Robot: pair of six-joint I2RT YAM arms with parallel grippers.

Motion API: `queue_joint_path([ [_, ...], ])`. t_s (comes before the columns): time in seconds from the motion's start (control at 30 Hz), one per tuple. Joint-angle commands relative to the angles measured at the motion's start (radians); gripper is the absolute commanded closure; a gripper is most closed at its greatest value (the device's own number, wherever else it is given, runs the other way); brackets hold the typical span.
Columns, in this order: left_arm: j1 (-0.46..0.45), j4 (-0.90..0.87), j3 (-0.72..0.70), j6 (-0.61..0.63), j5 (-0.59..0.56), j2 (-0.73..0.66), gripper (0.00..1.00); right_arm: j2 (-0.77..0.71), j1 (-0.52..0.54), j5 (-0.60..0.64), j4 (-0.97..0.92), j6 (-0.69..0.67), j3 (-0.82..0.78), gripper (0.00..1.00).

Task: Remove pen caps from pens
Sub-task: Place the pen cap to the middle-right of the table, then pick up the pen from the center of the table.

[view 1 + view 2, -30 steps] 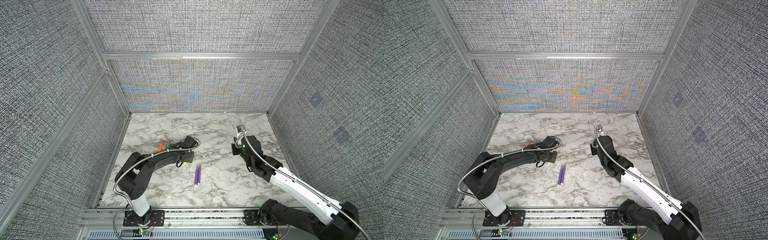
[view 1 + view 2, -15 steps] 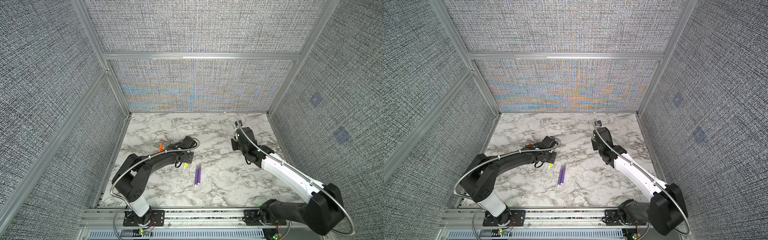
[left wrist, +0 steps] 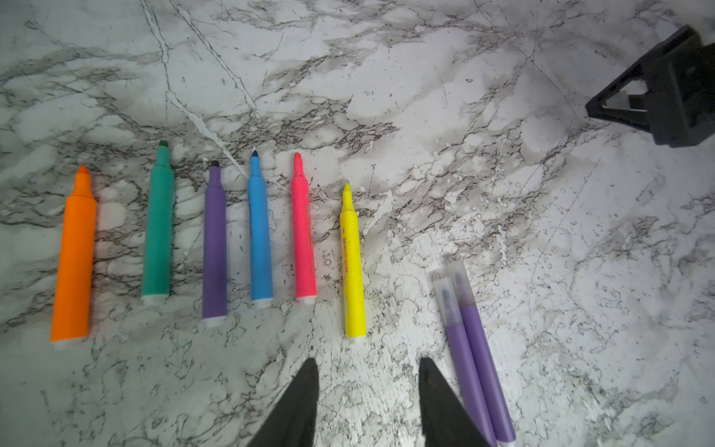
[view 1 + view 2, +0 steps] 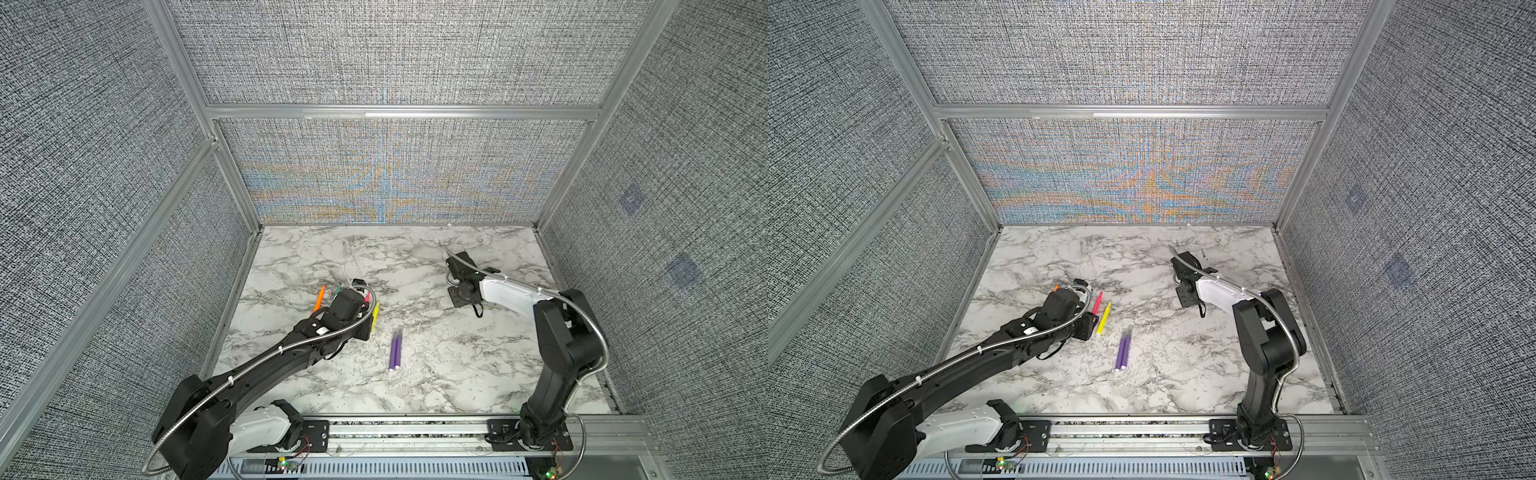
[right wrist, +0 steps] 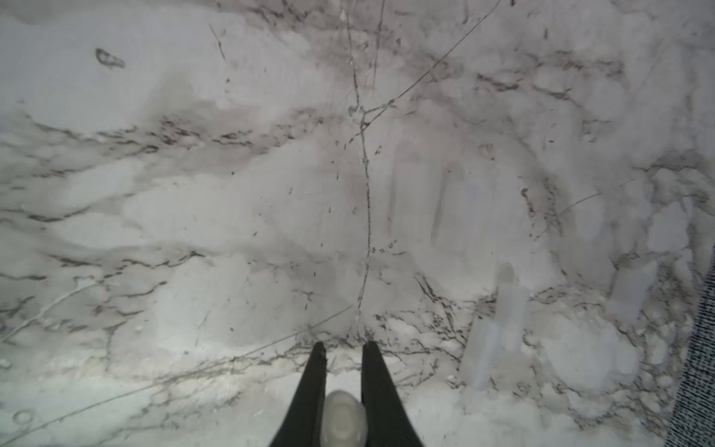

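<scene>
Left gripper (image 3: 367, 363) hangs low over the marble tabletop (image 3: 503, 116), jaws partly open and empty, just short of the white-plugged end of the yellow pen (image 3: 353, 267). That pen ends a row of six uncapped ones lying side by side, tips pointing away from the gripper: orange pen (image 3: 73, 263), green pen (image 3: 158, 228), purple pen (image 3: 214, 247), blue pen (image 3: 260, 232), red pen (image 3: 303, 232). A purple pair (image 3: 478, 348), touching each other, their caps (image 3: 452, 278) on, lies just beside one finger (image 3: 437, 402); in a top view the pair (image 4: 395, 349) sits near the tabletop's middle, between the arms. Well apart, toward the back right, the right gripper (image 5: 344, 348) is clamped on a clear cap (image 5: 343, 418), with loose caps (image 5: 512, 313) blurred on the marble nearby.
</scene>
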Motion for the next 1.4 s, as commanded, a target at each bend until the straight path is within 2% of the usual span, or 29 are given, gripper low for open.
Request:
queue_joint_path([
  [0.0,0.001,0.065,-0.03,-0.019,0.021,-0.037,0.57,0.028,-0.001,-0.047,0.001,-0.006,0.005,0.92],
  [0.2,-0.01,0.055,-0.049,-0.028,0.031,-0.068,0.56,0.096,0.0,-0.035,-0.031,-0.01,0.042,0.84],
  [0.3,-0.026,0.049,-0.063,-0.027,0.046,-0.065,0.55,0.102,-0.001,-0.034,-0.036,-0.008,0.047,0.73],
  [0.47,-0.123,0.014,-0.07,-0.061,-0.029,-0.013,0.54,0.062,0.001,-0.05,-0.028,-0.011,0.034,0.6],
  [0.53,-0.169,-0.008,-0.063,-0.092,-0.08,0.012,0.54,0.038,0.002,-0.053,-0.022,-0.01,0.025,0.59],
  [0.7,-0.242,0.011,-0.085,-0.158,-0.12,0.051,0.54,-0.073,0.026,-0.07,0.003,-0.014,-0.02,0.59],
  [1.0,-0.315,0.044,-0.02,-0.187,-0.109,0.233,0.54,-0.327,0.052,-0.107,0.06,-0.006,-0.144,0.59],
  [1.17,-0.326,0.009,0.049,-0.189,-0.13,0.302,0.54,-0.374,0.051,-0.095,0.072,0.0,-0.172,0.59],
  [1.37,-0.327,0.008,0.057,-0.191,-0.132,0.323,0.54,-0.345,0.052,-0.089,0.081,0.001,-0.166,0.59],
])
